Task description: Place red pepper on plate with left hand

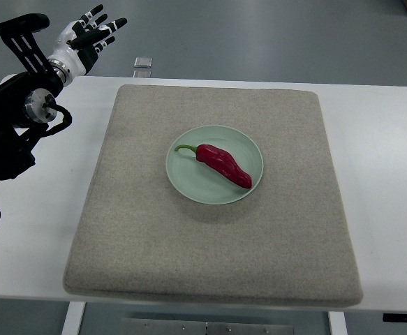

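A red pepper (pixel 223 164) with a green stem lies on the pale green plate (pixel 189 185), running from upper left to lower right. The plate sits in the middle of a beige mat (pixel 133 230). My left hand (pixel 95 31) is raised at the top left, past the table's far edge and well away from the plate. Its fingers are spread and hold nothing. The black left arm comes in along the left edge. No right arm shows.
The mat covers most of a white table (pixel 381 174). A small clear object (pixel 144 64) lies just beyond the table's far edge. Grey floor surrounds the table.
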### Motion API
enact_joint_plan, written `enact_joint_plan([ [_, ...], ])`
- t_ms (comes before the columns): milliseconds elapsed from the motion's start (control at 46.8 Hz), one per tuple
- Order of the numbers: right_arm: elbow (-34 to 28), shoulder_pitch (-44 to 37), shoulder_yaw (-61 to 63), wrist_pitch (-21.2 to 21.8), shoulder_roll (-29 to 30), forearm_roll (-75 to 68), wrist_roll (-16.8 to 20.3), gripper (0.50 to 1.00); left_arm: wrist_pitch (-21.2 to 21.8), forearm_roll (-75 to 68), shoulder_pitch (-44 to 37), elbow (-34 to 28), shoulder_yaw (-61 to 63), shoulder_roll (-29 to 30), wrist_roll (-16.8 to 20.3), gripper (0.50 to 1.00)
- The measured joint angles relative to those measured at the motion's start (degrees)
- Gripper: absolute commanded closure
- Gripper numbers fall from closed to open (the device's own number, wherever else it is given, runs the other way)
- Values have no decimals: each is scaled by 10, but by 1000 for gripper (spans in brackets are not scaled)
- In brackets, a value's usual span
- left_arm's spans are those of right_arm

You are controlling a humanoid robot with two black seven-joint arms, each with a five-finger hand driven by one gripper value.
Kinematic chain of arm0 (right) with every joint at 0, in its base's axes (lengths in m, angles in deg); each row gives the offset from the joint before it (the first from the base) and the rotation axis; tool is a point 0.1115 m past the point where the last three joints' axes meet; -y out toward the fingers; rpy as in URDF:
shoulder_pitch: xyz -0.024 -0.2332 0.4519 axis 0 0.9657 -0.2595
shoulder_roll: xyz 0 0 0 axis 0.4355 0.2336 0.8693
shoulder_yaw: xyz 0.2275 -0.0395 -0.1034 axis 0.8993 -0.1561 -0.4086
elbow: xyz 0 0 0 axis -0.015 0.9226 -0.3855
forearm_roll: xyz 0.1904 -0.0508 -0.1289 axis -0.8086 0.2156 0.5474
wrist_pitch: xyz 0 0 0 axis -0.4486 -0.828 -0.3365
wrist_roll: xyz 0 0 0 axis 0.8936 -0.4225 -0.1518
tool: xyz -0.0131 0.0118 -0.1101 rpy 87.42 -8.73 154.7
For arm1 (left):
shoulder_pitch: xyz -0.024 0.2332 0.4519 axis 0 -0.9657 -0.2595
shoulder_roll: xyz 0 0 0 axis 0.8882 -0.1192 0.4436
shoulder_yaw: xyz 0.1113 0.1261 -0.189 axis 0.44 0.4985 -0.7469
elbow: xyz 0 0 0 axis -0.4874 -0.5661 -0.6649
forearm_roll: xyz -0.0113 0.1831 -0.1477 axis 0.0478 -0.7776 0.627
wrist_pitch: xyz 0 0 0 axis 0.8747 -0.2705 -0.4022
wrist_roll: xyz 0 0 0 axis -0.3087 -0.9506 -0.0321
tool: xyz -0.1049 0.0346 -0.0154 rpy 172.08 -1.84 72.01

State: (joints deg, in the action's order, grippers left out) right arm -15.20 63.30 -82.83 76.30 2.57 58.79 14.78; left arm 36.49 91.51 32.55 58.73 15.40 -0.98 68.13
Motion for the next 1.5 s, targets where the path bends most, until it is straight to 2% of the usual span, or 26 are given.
enact_joint_plan([
  [278,0,0,0,0,0,0,0,572,-100,79,-3,-9,-1,0,5,506],
  [342,0,0,0,0,0,0,0,570,-111,80,-3,-18,-1,-2,8,508],
  [1410,0,0,0,0,0,0,0,572,-115,75,-18,-22,-1,-8,13,506],
  [1495,-14,1,0,4,0,2,0,572,-115,76,-17,-21,-1,-9,13,508],
])
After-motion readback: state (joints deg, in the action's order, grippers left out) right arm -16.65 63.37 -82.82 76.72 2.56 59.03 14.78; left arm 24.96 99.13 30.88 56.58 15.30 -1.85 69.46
